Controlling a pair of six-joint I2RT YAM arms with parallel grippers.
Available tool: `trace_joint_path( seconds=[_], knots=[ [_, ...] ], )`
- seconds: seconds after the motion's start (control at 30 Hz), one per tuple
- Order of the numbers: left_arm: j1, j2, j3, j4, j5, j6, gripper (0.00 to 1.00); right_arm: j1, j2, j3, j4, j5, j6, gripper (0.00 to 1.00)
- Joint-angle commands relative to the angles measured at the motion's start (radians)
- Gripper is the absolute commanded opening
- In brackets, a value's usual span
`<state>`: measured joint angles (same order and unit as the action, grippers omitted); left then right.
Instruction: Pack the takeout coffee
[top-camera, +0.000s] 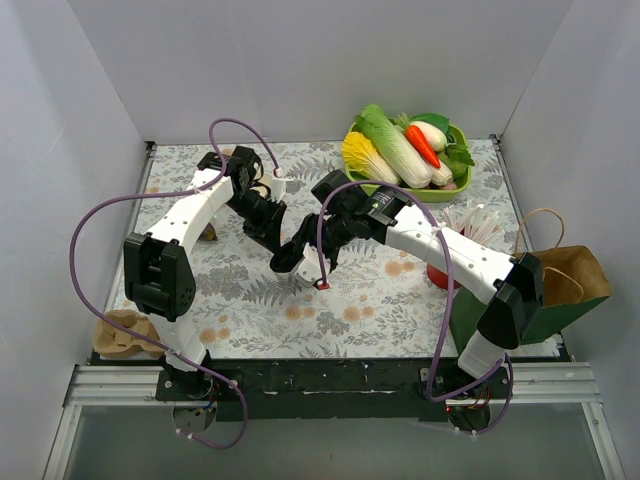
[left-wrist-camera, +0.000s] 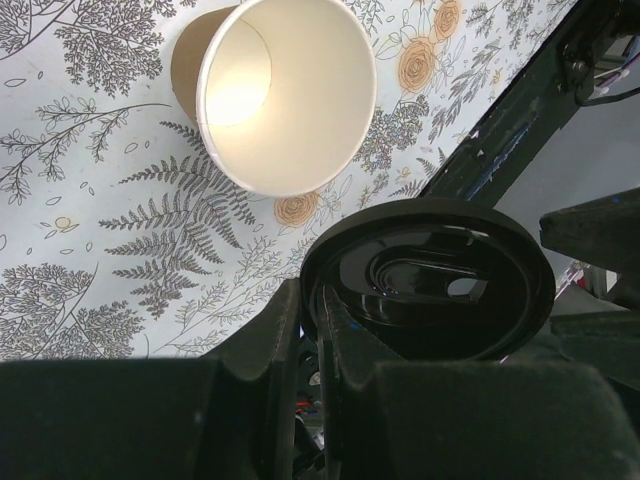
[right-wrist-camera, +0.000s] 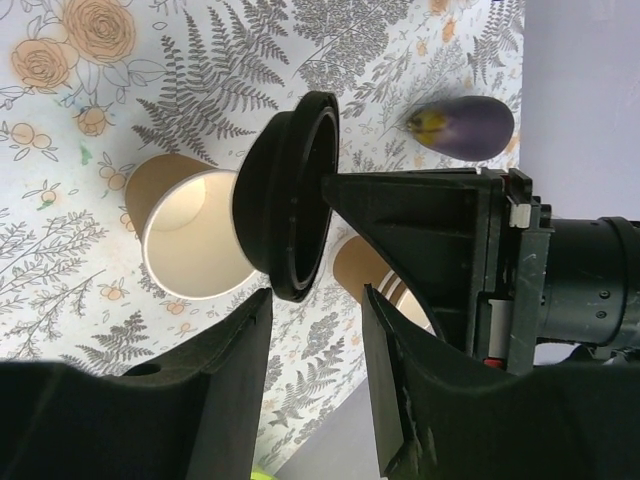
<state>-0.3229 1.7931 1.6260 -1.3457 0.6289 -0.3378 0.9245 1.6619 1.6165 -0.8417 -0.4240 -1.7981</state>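
Fern-print table (top-camera: 370, 300) — left hand (left-wrist-camera: 308, 305) pinches black lid (left-wrist-camera: 430, 265) by its rim, lower centre; both wrist views show right hand (right-wrist-camera: 315, 320) parted, empty

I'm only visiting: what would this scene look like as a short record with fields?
cup: small tan kraft paper cup, lidless, on the floral table
lid: round black plastic lid, off the cup, held above the table
left gripper: shut on the lid's rim
right gripper: open, empty, close to the lid
nearby: purple eggplant on the table
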Motion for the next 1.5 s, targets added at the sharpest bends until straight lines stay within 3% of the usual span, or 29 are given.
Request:
trace_joint_path(
  seconds=[0.0,0.2,0.37,0.63,0.9,1.0,1.03,1.1,1.13,1.2,1.33,1.47],
  knots=[
    [-0.005,-0.038,0.009,-0.035,0.015,-0.006,0.00,0.005,0.006,0.048,-0.060,0.013,-0.023,0.48],
    [-0.005,-0.028,0.028,-0.035,0.031,-0.009,0.00,0.005,0.022,0.066,-0.088,0.013,0.006,0.47],
    [-0.005,-0.032,0.034,-0.036,0.049,-0.009,0.00,0.011,0.001,0.002,0.019,0.016,0.055,0.47],
    [-0.005,-0.040,0.012,-0.036,0.064,-0.009,0.00,0.014,-0.001,-0.026,0.056,0.013,0.080,0.39],
    [-0.005,-0.038,0.012,-0.038,0.072,-0.012,0.00,0.014,-0.014,-0.041,0.063,0.001,0.120,0.13],
    [-0.005,-0.034,0.014,-0.035,0.048,-0.013,0.11,0.013,0.004,-0.003,0.017,-0.009,0.129,0.01],
    [-0.005,-0.034,0.015,-0.035,0.026,-0.013,0.23,0.010,0.007,0.003,0.009,-0.004,0.155,0.01],
    [-0.005,-0.034,0.032,-0.033,0.000,-0.015,0.35,-0.001,0.009,0.016,-0.003,-0.010,0.198,0.01],
    [-0.005,-0.040,0.038,-0.021,-0.041,-0.026,0.50,-0.018,0.010,0.020,-0.013,-0.022,0.229,0.01],
    [-0.004,-0.060,0.051,0.038,-0.087,-0.049,0.63,-0.045,0.018,0.043,-0.063,-0.054,0.343,0.01],
    [0.001,-0.164,0.052,0.184,-0.219,-0.125,0.68,-0.136,0.018,0.042,-0.102,-0.166,0.566,0.01],
    [0.008,-0.320,-0.076,0.408,-0.316,-0.217,0.73,-0.260,0.056,0.081,-0.021,-0.294,1.012,0.01]
  ],
)
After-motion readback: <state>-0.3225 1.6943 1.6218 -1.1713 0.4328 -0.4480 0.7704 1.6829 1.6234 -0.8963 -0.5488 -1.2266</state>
